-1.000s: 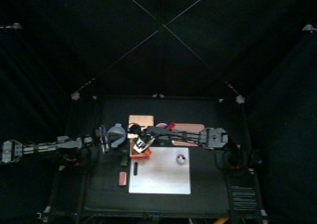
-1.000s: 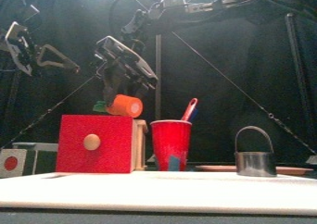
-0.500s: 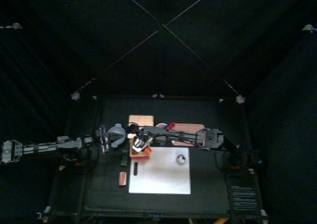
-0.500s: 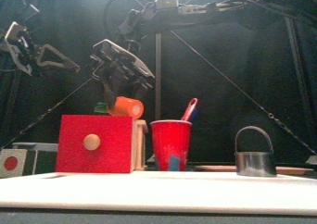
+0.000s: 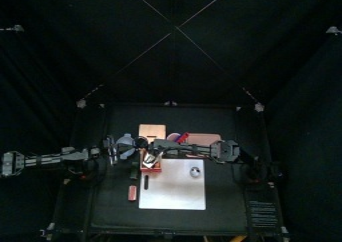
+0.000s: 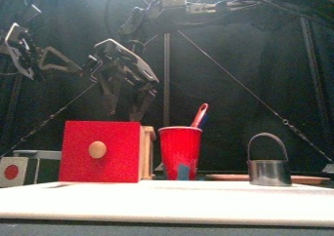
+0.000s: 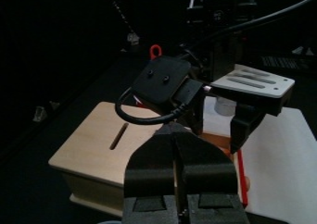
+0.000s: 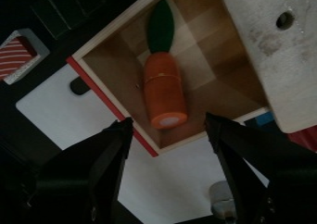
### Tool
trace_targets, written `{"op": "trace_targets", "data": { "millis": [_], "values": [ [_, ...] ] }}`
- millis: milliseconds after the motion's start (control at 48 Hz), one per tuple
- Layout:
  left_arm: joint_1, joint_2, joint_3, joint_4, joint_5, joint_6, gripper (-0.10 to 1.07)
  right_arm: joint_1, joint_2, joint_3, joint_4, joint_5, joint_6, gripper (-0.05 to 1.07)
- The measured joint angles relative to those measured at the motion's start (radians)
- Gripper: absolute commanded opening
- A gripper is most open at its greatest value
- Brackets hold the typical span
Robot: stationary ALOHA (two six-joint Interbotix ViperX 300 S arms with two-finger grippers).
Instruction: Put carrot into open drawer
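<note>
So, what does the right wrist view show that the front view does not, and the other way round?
Only the right wrist view shows the carrot lying inside the open drawer, with the right pincer open above it and not touching it. Only the front view shows the stick in the red cup and the left pincer. Both show the drawer box and the white sheet.

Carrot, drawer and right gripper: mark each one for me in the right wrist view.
carrot (image 8: pixel 165 91): right wrist view, middle of its orange body.
drawer (image 8: pixel 114 105): right wrist view, its red front edge.
right gripper (image 8: pixel 169 154): right wrist view, midway between its fingertips, above the drawer.
</note>
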Motion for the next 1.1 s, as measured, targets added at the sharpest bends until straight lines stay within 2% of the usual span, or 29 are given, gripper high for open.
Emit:
{"op": "trace_targets", "data": {
  "millis": [125, 229, 375, 521, 625, 729, 854, 1000, 1104],
  "values": [
    [0.002, 0.0, 0.002, 0.0, 0.0, 0.0, -0.01, 0.021, -0.035, 0.0, -0.074, 0.011, 0.005, 0.93],
    [0.002, 0.0, 0.0, 0.0, 0.002, 0.0, -0.01, 0.034, -0.1, 0.041, -0.107, 0.026, 0.006, 0.93],
    [0.003, 0.0, 0.0, 0.0, 0.0, 0.0, -0.01, 0.037, -0.192, 0.167, -0.146, 0.029, 0.005, 0.87],
    [0.003, 0.0, 0.002, -0.003, 0.002, -0.002, -0.01, 0.032, -0.345, 0.383, -0.169, -0.015, 0.023, 0.75],
    [0.003, 0.0, 0.0, -0.014, 0.0, -0.002, -0.01, 0.023, -0.468, 0.581, -0.118, -0.147, 0.017, 0.7],
    [0.002, 0.0, -0.011, -0.017, 0.0, -0.002, -0.01, 0.015, -0.581, 0.795, -0.058, -0.37, -0.017, 0.7],
    [0.0, 0.003, -0.028, -0.017, 0.0, -0.003, -0.01, 0.009, -0.687, 1.0, -0.044, -0.615, -0.104, 0.69],
    [-0.003, 0.003, -0.029, -0.017, 0.0, -0.003, -0.01, 0.009, -0.795, 1.192, -0.015, -0.896, -0.179, 0.69],
    [-0.003, 0.003, -0.029, -0.017, 0.011, -0.003, -0.01, 0.009, -0.839, 1.287, -0.011, -1.058, -0.193, 0.69]
  ]
}}
